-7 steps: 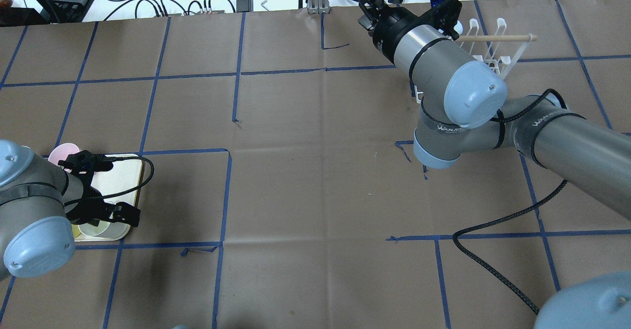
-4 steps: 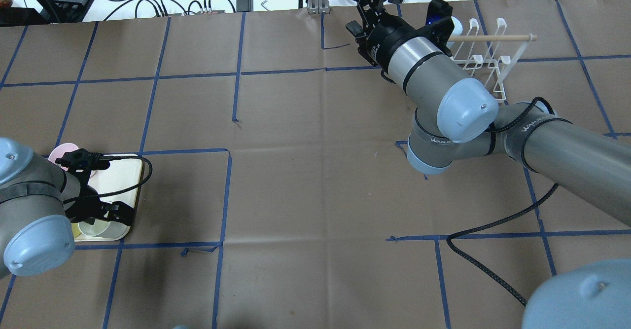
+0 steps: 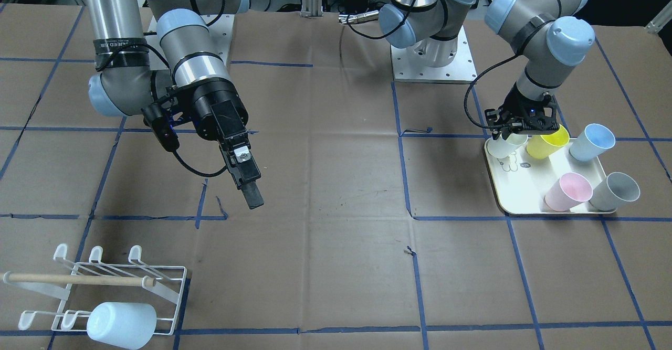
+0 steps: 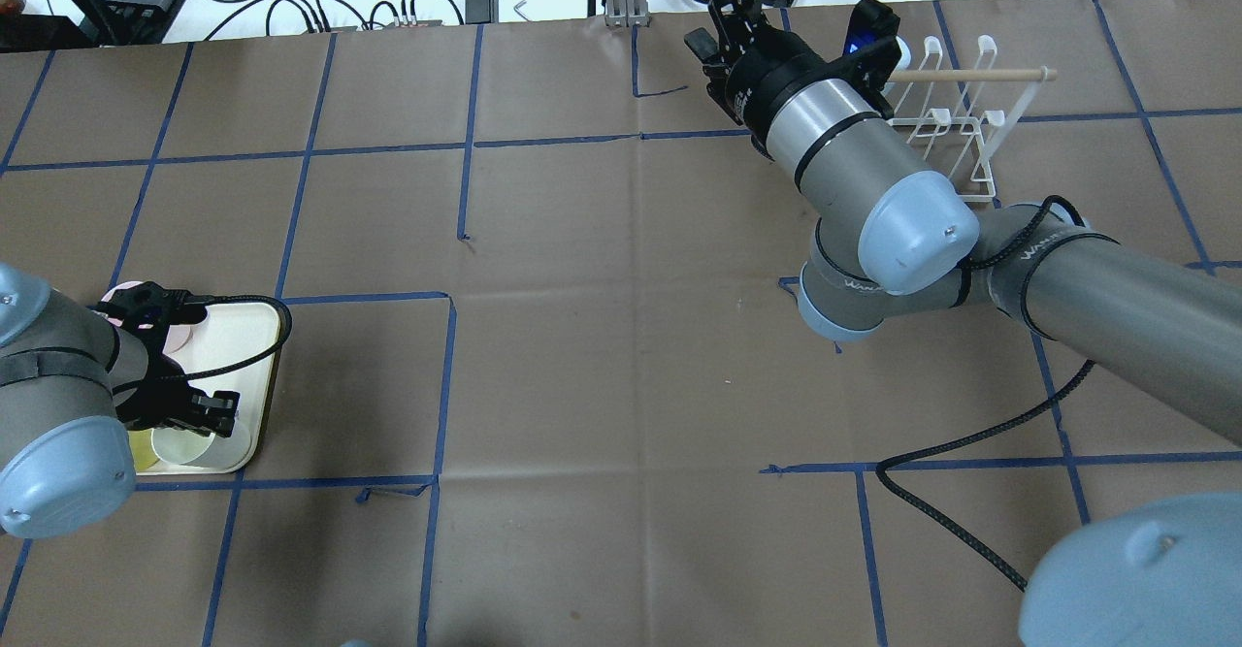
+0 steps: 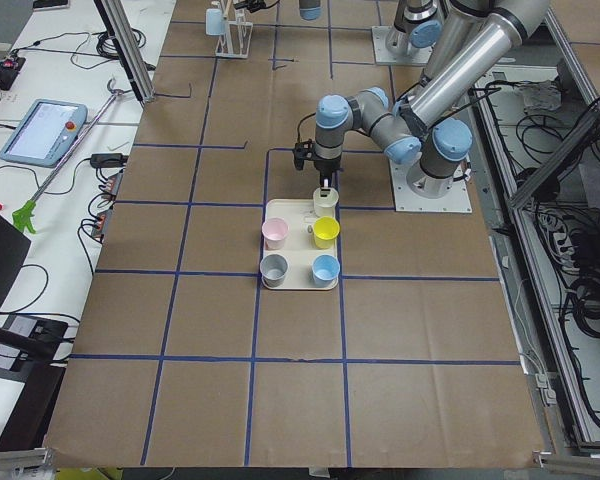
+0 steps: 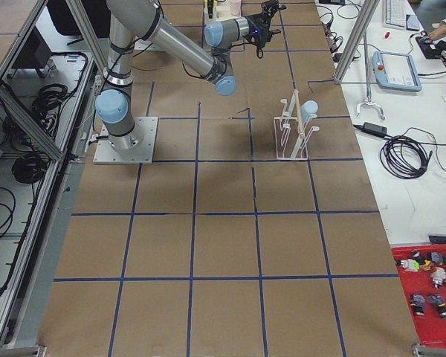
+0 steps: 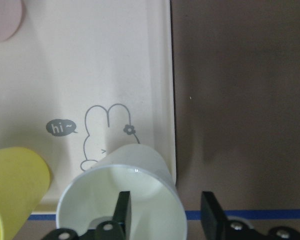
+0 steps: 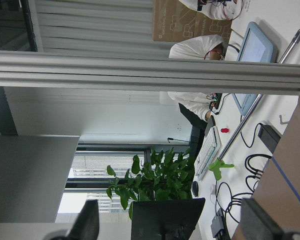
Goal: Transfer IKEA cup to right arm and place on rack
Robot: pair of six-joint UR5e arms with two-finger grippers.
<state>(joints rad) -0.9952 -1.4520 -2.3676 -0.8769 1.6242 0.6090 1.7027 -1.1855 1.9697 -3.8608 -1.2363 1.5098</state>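
Left gripper (image 7: 165,212), black, claw-fingered: I log it as closing, one finger dipped inside the white cup (image 7: 122,200) and the other outside its wall, with a gap showing between that outer finger and the rim. Cup: smooth, glossy, tapered, standing mouth-up at the corner of the cream tray (image 7: 115,65) nearest the robot's base, close against the tray's low rounded rim. Yellow cup (image 3: 548,142) stands just beside it; blue cup (image 3: 590,141), pink cup (image 3: 569,190) and grey cup (image 3: 614,191) share the tray, spaced apart. Past the rim, matte brown paper (image 3: 336,182) gridded with blue tape stretches to the right gripper (image 3: 252,195), whose long straight fingers hang above the table, spread wide in its wrist view. Farthest: white wire rack (image 3: 105,282) with a wooden dowel (image 3: 79,279), carrying a pale cup (image 3: 121,324), by the operators' edge.
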